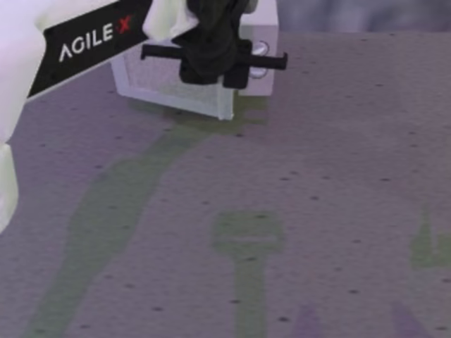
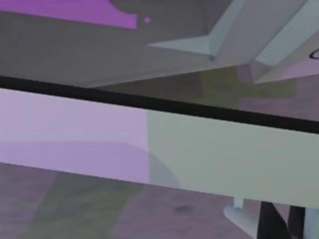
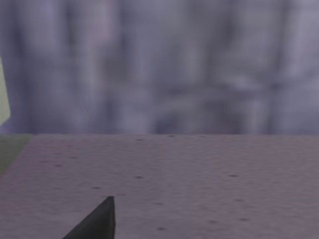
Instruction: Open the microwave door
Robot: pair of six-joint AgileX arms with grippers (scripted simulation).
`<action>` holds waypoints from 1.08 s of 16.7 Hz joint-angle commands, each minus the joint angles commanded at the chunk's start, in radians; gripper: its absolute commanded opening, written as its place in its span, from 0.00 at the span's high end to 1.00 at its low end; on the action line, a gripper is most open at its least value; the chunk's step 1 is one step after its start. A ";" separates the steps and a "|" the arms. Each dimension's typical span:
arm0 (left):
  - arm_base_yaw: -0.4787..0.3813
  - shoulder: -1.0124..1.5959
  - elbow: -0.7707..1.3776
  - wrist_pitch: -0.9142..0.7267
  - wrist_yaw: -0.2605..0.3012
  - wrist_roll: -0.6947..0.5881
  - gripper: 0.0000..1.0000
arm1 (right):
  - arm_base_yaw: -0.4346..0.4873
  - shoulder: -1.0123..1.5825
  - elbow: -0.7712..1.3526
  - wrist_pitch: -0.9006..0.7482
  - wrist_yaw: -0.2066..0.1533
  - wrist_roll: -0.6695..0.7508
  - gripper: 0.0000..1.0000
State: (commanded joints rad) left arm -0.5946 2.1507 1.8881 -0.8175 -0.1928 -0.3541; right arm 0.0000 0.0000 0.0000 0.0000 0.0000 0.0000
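Your left hand [image 1: 215, 60] hovers over the microwave [image 1: 262, 21] at the far left; the microwave door [image 1: 173, 88] juts nearward below it. Its grip I cannot tell.

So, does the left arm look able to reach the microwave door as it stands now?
Probably yes. The left gripper is already over the microwave, right at the microwave door, which stands slightly swung out. Nothing lies between them. The right arm is out of the top view.

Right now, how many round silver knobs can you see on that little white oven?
2, both partly seen in the top view on the microwave's right front panel: one knob above the other knob, each half hidden behind the left tool. More may be covered.
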 joint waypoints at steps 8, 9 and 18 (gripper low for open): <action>0.025 -0.097 -0.144 0.069 0.052 0.112 1.00 | 0.000 0.000 0.000 0.000 0.000 0.000 0.00; 0.026 -0.100 -0.148 0.072 0.054 0.115 1.00 | 0.000 0.000 0.000 0.000 0.000 0.000 0.00; 0.026 -0.100 -0.148 0.072 0.054 0.115 1.00 | 0.000 0.000 0.000 0.000 0.000 0.000 0.00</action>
State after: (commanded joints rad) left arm -0.5688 2.0504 1.7400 -0.7457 -0.1383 -0.2386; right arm 0.0000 0.0000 0.0000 0.0000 0.0000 0.0000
